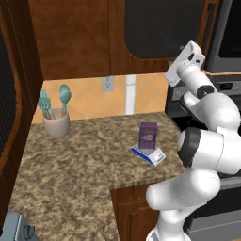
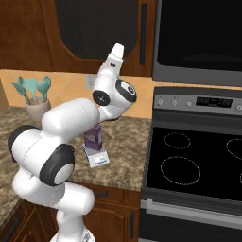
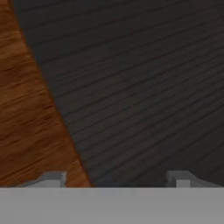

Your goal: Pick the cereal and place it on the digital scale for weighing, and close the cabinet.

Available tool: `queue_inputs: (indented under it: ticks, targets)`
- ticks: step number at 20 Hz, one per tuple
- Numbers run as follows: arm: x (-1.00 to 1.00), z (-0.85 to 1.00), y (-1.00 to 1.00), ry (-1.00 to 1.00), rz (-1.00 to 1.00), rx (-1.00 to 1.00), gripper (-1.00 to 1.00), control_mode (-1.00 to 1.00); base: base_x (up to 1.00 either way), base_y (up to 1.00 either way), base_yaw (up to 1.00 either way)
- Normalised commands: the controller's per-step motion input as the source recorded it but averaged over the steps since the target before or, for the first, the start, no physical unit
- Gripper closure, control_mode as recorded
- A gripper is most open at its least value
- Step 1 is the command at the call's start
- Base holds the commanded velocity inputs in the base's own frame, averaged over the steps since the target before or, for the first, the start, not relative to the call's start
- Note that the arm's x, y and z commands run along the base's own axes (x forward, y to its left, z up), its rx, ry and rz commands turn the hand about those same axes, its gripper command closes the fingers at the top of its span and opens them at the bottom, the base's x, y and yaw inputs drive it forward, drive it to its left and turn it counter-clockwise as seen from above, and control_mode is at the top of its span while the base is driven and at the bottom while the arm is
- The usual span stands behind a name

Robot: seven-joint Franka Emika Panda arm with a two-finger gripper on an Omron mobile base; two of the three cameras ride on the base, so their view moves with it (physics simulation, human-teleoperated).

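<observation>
At the left of the speckled brown granite surface (image 1: 70, 164) stands a pale beige ceramic holder (image 1: 56, 123) with teal plastic utensils (image 1: 64, 96) in it, against an orange tiled back wall that carries a white outlet (image 1: 107, 84). Further right, the small upright purple cardboard cereal box (image 1: 148, 135) stands on the flat blue-based digital scale (image 1: 148, 154) with its light top plate, near the front edge of the surface. The claw (image 3: 116, 180) is well above and apart from the box, raised to the reddish-brown wooden wall cabinet (image 1: 75, 37). In the hand view its two grey fingertips (image 3: 52, 179) stand wide apart with nothing between them, facing the door's dark mesh panel (image 3: 144, 87) and wood frame (image 3: 26, 113) at close range. The long black vertical handle (image 2: 142, 33) runs down the door's right side. To the right sits a black glass cooktop (image 2: 198, 160) below a dark-fronted steel microwave (image 2: 201, 40).
</observation>
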Motion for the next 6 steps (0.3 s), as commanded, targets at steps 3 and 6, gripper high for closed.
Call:
queue_inputs:
  ticks: [3, 6]
  targets:
    - [0.97, -0.01, 0.00, 0.13, 0.00, 0.00, -1.00, -1.00, 0.00, 0.00, 0.00]
    - [0.54, 0.02, 0.00, 0.10, 0.00, 0.00, -1.00, -1.00, 0.00, 0.00, 0.00]
